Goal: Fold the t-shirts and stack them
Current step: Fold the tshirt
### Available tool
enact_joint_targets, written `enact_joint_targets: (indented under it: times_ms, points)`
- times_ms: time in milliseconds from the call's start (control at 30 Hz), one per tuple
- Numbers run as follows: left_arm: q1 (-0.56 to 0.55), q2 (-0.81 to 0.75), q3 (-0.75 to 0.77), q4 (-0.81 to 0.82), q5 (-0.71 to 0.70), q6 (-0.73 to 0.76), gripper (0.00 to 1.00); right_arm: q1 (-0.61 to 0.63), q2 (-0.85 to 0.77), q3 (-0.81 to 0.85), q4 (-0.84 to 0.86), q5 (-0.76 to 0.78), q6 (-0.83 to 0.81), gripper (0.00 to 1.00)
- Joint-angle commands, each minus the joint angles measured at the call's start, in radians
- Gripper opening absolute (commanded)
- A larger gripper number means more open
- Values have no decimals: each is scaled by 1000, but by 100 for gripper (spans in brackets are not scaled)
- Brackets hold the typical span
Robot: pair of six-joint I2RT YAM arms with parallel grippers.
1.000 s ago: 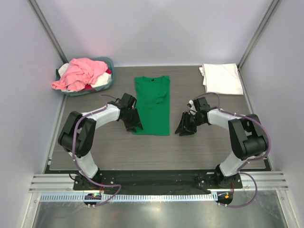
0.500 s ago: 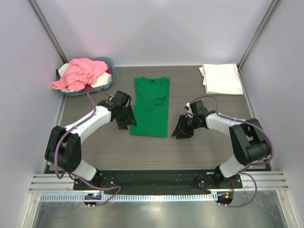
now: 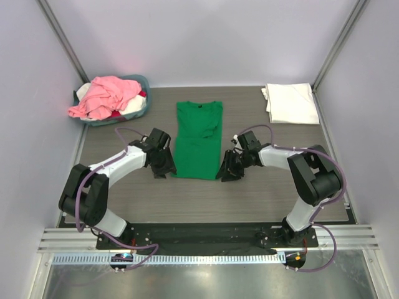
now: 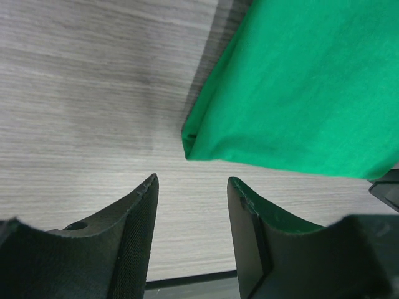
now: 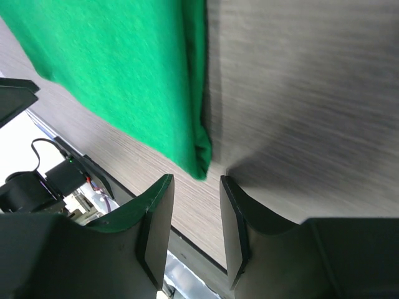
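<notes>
A bright green t-shirt [image 3: 198,138] lies flat mid-table, folded into a long strip, collar away from me. My left gripper [image 3: 163,168] is open and empty just left of its near-left corner [image 4: 193,140]. My right gripper [image 3: 227,172] is open and empty just right of its near-right corner [image 5: 201,163]. Both sets of jaws stand a little short of the cloth, touching nothing. A folded white t-shirt [image 3: 290,103] lies at the back right. A pink t-shirt [image 3: 107,95] is heaped with other white and red cloth in the basket.
The round blue-grey basket [image 3: 142,107] sits at the back left corner. The grey wood-grain table [image 3: 199,199] ends at a black front edge [image 4: 187,280]. Pale walls enclose three sides.
The right gripper has moved inward toward the green shirt's near-right corner, the left one outward. The left one, earlier over the cloth's left edge, now sits off it. The shirt's near end has shifted slightly left.
</notes>
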Motion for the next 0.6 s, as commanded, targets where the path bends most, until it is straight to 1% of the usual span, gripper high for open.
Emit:
enact_joint_targets:
  times_ms: [0, 67, 167, 300, 400, 567]
  points:
    - [12, -13, -31, 76, 4, 7, 48, 11, 37, 28, 28, 47, 4, 42]
    - [15, -9, -45, 102, 15, -1, 44, 17, 52, 34, 34, 48, 9, 42]
    - [22, 2, -72, 137, 36, -14, 43, 31, 74, 43, 40, 47, 10, 39]
    - [30, 5, -106, 182, 62, -27, 43, 34, 84, 40, 42, 51, 6, 29]
    - [32, 10, -125, 212, 73, -36, 43, 34, 86, 37, 40, 54, 3, 26]
    - [36, 2, -148, 248, 65, -48, 41, 35, 94, 37, 39, 53, 0, 25]
